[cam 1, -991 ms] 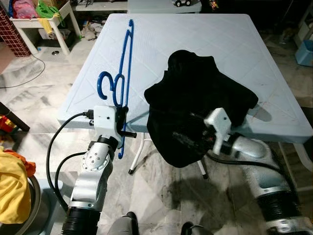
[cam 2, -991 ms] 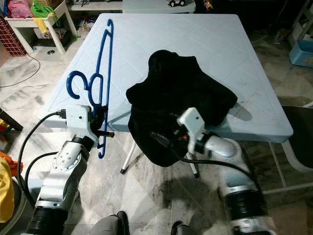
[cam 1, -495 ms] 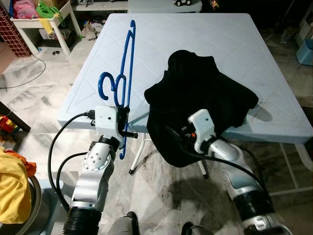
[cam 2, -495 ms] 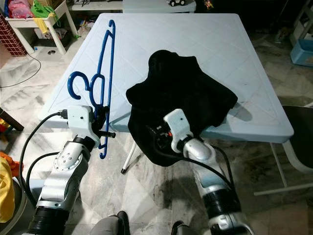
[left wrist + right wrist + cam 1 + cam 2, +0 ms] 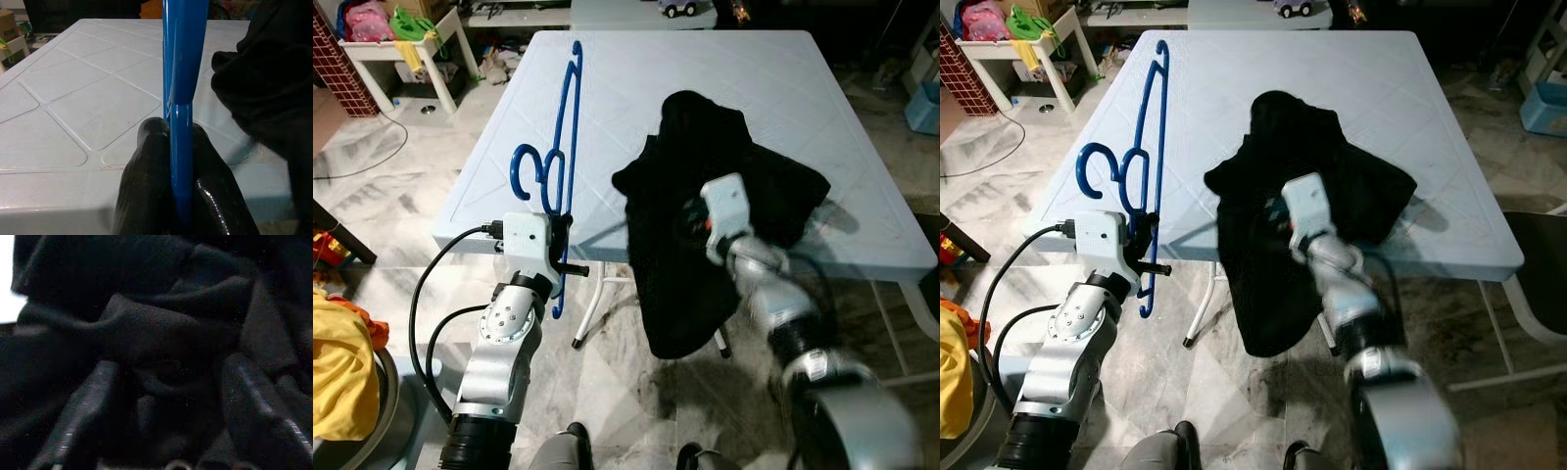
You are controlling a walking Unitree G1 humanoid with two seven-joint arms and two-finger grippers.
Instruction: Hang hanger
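Pale blue table [image 5: 783, 69] holds a black garment [image 5: 705, 225]; left gripper [image 5: 178, 161] pinches the blue hanger [image 5: 563, 147] upright. Right gripper [image 5: 161, 396], fingers spread, is buried in cloth. Hanging looks barely begun.

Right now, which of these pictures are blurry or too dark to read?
Left eye view: the right arm is smeared by motion blur, while the blue plastic hanger and pale blue plastic table stay sharp. Left wrist view: bright and clear, left gripper closed on the hanger. Right wrist view: very dark, just folds of black cloth garment around the right gripper's fingers.
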